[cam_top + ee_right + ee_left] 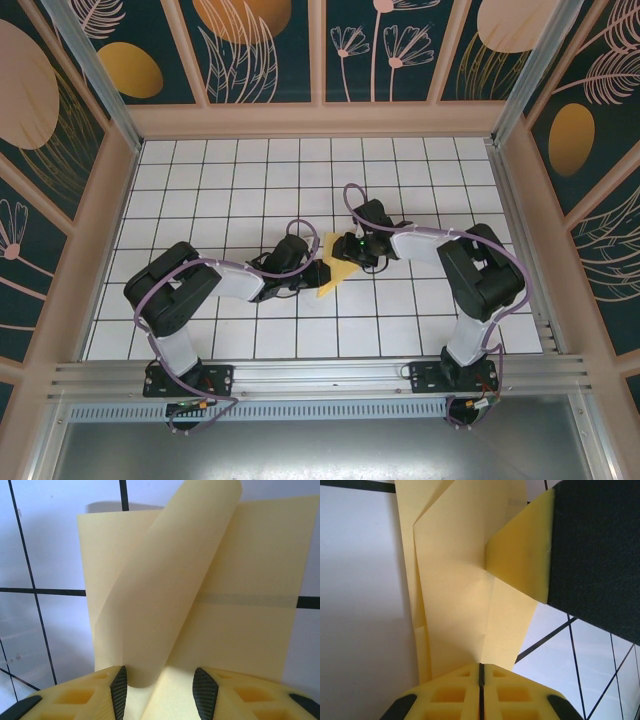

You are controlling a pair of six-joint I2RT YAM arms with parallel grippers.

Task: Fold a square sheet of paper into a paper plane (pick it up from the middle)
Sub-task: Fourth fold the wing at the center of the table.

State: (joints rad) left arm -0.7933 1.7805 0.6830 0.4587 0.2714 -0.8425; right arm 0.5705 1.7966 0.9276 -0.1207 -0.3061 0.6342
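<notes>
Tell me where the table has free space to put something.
Free: far tile rows by the back wall; near-centre tiles by the front rail. Crowded: the middle, where left gripper and right gripper meet at the yellow paper.

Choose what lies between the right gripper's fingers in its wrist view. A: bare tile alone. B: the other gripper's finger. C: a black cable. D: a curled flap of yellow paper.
D: the right wrist view shows a flap of the yellow paper curling up between the parted fingers of the right gripper.
</notes>
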